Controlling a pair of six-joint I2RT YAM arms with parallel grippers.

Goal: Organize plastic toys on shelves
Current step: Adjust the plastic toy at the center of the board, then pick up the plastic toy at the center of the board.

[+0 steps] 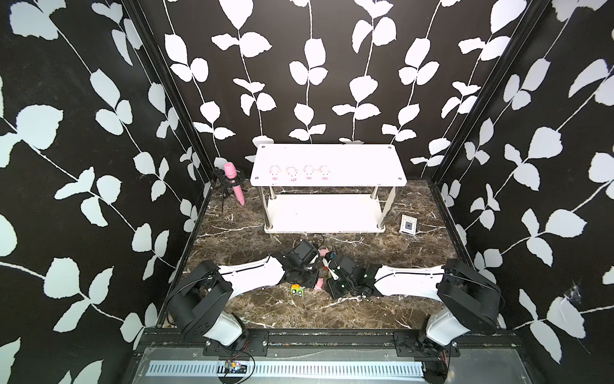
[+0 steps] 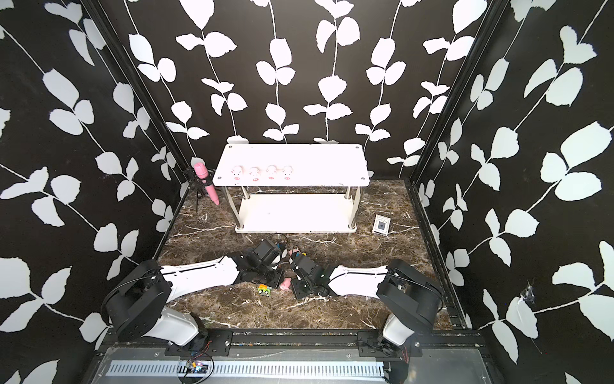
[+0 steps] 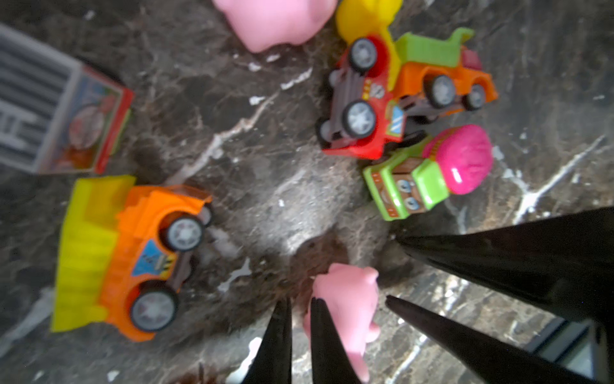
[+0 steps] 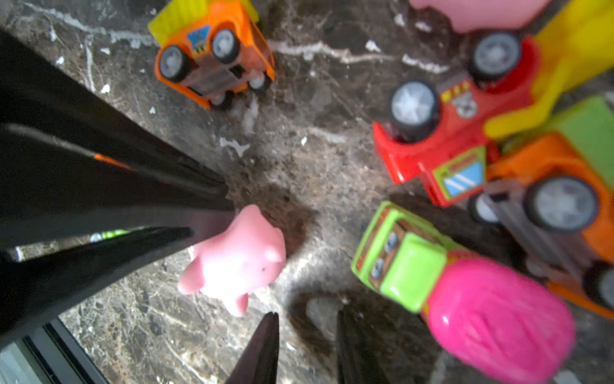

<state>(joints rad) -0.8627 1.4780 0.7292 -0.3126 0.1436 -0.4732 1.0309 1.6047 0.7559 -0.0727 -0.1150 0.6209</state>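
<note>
A pale-pink pig (image 3: 349, 299) (image 4: 239, 259) lies on the marble floor. My left gripper (image 3: 300, 299) is shut, and the pig rests against the outer side of one finger. My right gripper (image 4: 307, 313) stands open over bare floor beside the pig. Around them lie a green-and-pink mixer truck (image 3: 428, 173), a red vehicle (image 3: 362, 109), an orange-and-green truck (image 3: 442, 69), an orange-and-yellow dump truck (image 3: 133, 252) and another pig (image 3: 275, 23). Several pigs (image 1: 292, 173) stand in a row on the top board of the shelves (image 1: 358, 166).
A green toy vehicle (image 1: 297, 290) and a pig (image 1: 319, 283) lie just in front of the wrists. A pink microphone (image 1: 234, 183) on a stand is left of the shelves. A white-and-blue card box (image 1: 408, 225) lies to their right. A small barcoded box (image 3: 66, 109) is near the dump truck.
</note>
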